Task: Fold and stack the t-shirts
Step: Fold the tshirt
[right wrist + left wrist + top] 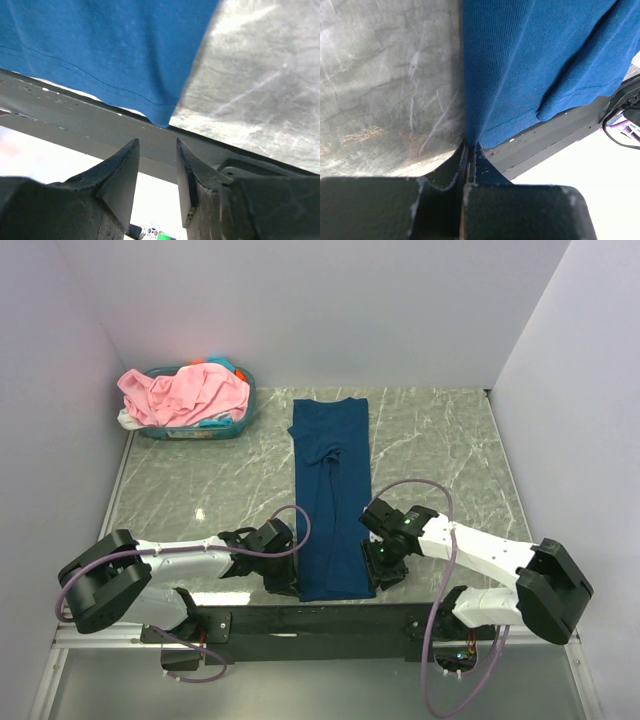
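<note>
A dark navy blue t-shirt (330, 490) lies folded lengthwise into a long strip down the middle of the marble table (440, 450). My left gripper (293, 578) is at the strip's near-left corner. In the left wrist view the left gripper (471, 145) is shut on the hem of the navy cloth (530, 60). My right gripper (378, 565) sits by the near-right corner. The right wrist view shows the right gripper (157, 142) open and holding nothing, the navy corner (100, 45) lying just beyond its tips. A light pink t-shirt (185, 392) is heaped in the basket.
The teal plastic basket (243, 422) stands at the table's far left corner, with other pale cloth under the pink one. White walls close in the left, back and right. A black rail (300, 620) runs along the near edge below the shirt's hem.
</note>
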Motion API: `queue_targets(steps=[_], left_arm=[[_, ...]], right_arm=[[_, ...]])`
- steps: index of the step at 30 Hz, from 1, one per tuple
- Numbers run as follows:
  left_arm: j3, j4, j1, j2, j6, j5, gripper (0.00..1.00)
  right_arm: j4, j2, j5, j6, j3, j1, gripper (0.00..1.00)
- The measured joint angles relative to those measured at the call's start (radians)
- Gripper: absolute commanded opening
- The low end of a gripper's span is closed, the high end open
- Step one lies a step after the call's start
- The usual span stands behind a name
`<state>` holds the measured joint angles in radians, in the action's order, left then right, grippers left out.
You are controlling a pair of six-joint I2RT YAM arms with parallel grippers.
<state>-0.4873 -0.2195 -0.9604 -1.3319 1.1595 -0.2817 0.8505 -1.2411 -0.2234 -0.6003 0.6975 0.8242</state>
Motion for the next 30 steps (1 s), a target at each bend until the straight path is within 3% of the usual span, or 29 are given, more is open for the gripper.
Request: queue_targets(steps=[15,18,25,30], left_arm=[[0.003,0.0,-0.003,0.006,0.0,0.006,0.0],[0.003,0.0,-0.003,0.006,-0.003,0.006,0.0],[0.003,0.0,-0.003,0.006,-0.004,0.006,0.0],[0.003,-0.003,-0.003,0.006,-0.003,0.007,0.0]], right_arm=[[-0.095,-0.179,-0.078,0.051,0.002,-0.013,0.44],[-0.103,-0.2,-0.081,0.057,0.002,-0.013,0.4],[-0.114,-0.21,-0.073,0.06,-0.01,-0.014,0.12],[-0.121,-0.209,-0.082,0.051,-0.02,-0.015,0.0]])
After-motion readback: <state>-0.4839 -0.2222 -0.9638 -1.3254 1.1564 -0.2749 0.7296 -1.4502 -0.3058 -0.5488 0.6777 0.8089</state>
